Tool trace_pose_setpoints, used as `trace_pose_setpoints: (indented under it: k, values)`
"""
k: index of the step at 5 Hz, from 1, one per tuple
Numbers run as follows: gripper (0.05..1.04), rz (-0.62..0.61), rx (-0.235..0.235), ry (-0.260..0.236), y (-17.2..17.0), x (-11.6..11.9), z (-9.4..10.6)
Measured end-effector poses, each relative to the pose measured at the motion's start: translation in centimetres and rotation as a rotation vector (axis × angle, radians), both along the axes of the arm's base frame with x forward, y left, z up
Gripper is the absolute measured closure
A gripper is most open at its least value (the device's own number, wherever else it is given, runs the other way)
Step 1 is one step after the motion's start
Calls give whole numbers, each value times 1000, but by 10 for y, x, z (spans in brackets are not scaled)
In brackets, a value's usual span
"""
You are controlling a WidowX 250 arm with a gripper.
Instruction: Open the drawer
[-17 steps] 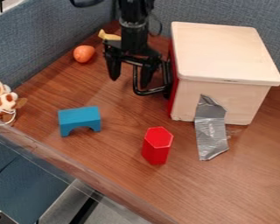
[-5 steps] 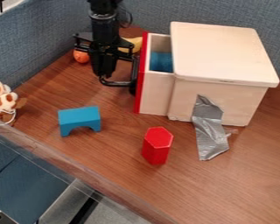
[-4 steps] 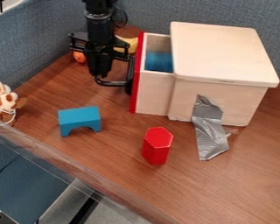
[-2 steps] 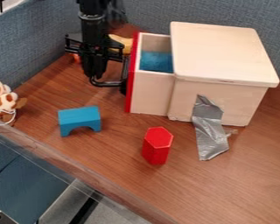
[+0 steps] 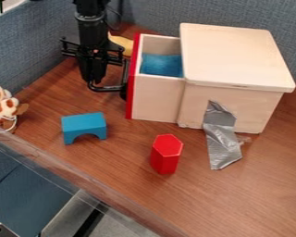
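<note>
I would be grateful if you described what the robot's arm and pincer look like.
The arm is black and slim, with rounded joint housings and a narrow greyish band around it. A thin dark cable loops out beside it. The pincer is black too, narrowing downward beneath a wide, open-framed crosspiece.

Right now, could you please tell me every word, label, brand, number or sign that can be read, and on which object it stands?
No text can be read: I see no readable word, number or sign on the visible sides of the drawer, the wooden box, the silver tape, the blue arch block or the red hexagonal block.
Too small to tell: a faint mark on the front edge of the lid.
</note>
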State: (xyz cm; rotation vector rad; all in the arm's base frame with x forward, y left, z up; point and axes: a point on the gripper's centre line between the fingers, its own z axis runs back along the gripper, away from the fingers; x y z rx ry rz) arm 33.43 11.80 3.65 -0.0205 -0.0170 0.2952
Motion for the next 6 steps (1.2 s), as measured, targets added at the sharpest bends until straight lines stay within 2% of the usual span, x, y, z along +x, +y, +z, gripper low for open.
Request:
trace_pose_setpoints:
  k: [3,6]
  values:
    - [906,6,11,-4,12,3,9]
    - [906,9,15,1,14,1,9]
